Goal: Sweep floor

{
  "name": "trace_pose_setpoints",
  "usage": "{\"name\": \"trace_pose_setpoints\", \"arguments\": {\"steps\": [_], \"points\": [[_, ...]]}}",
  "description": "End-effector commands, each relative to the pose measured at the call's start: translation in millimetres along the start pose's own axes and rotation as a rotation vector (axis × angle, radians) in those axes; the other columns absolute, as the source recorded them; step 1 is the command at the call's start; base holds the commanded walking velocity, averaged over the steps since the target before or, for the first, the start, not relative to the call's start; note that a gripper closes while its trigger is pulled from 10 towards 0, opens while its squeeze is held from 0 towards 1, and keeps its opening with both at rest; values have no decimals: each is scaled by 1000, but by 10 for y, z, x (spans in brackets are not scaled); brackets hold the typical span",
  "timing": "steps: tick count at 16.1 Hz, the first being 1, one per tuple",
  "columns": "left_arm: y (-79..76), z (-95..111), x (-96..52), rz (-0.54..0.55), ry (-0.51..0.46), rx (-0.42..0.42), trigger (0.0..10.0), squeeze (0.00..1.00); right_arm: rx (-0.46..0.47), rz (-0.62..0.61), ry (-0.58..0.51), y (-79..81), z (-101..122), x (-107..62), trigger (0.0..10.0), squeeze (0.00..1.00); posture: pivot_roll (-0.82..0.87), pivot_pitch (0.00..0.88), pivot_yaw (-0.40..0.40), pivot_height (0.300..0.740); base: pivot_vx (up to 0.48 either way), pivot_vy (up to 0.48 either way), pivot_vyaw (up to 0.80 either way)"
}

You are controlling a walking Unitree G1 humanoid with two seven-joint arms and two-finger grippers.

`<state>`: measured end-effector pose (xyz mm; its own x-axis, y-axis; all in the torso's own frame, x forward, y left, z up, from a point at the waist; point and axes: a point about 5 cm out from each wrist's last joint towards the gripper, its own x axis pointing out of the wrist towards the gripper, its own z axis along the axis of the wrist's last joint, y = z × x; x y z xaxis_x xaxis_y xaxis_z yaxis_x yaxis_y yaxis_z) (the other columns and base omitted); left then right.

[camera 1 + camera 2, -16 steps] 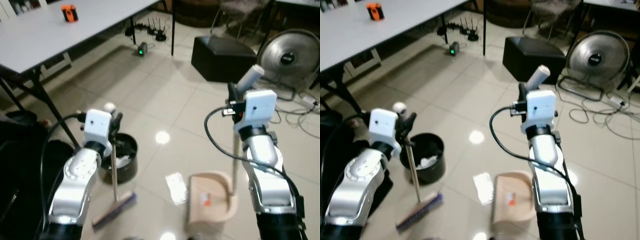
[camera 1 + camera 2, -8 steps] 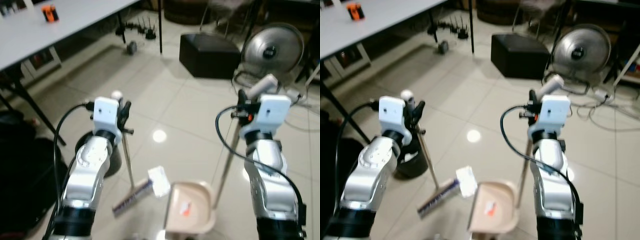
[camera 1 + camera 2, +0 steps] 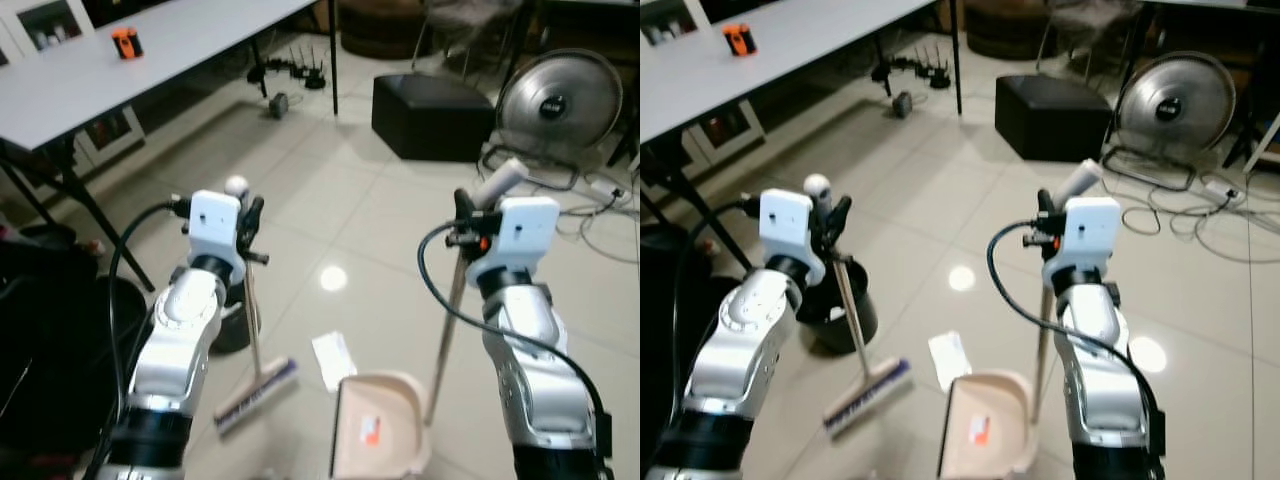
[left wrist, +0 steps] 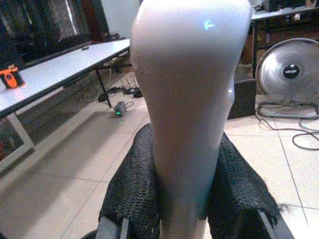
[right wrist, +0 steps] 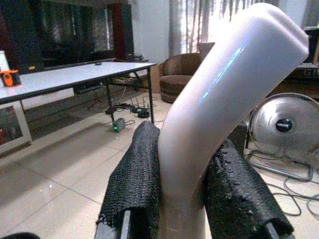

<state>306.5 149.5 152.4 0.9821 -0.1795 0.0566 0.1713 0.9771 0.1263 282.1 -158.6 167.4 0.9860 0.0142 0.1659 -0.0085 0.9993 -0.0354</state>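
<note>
1. Nearest the robot, a beige dustpan (image 3: 378, 438) rests on the pale tiled floor (image 3: 380, 230), with a small orange scrap (image 3: 370, 432) lying inside it.
2. A white piece of paper (image 3: 334, 359) lies on the tiles just beside the dustpan's mouth, between it and the broom head (image 3: 256, 394).
3. The left gripper (image 3: 247, 222) is clamped around the top of the broom handle (image 3: 250, 310); in the left wrist view its black fingers (image 4: 130, 184) press both sides of the pale grip.
4. The right gripper (image 3: 465, 222) is closed on the dustpan handle (image 3: 446, 335), its padded fingers (image 5: 133, 179) squeezing the curved white grip.
5. A black bin (image 3: 845, 310) stands behind the broom handle.
6. Farther off are a black box (image 3: 434, 115) and a floor fan (image 3: 559, 105) with loose cables.
7. A long grey table (image 3: 150, 55) to the left carries a small orange object (image 3: 126, 42).
</note>
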Motion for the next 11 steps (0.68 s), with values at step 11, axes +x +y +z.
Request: {"name": "trace_pose_setpoints", "arguments": {"steps": [11], "points": [[51, 133, 69, 21, -70, 31, 10000, 0, -52, 21, -39, 20, 107, 65, 10000, 0, -60, 28, 74, 740, 345, 0, -82]]}}
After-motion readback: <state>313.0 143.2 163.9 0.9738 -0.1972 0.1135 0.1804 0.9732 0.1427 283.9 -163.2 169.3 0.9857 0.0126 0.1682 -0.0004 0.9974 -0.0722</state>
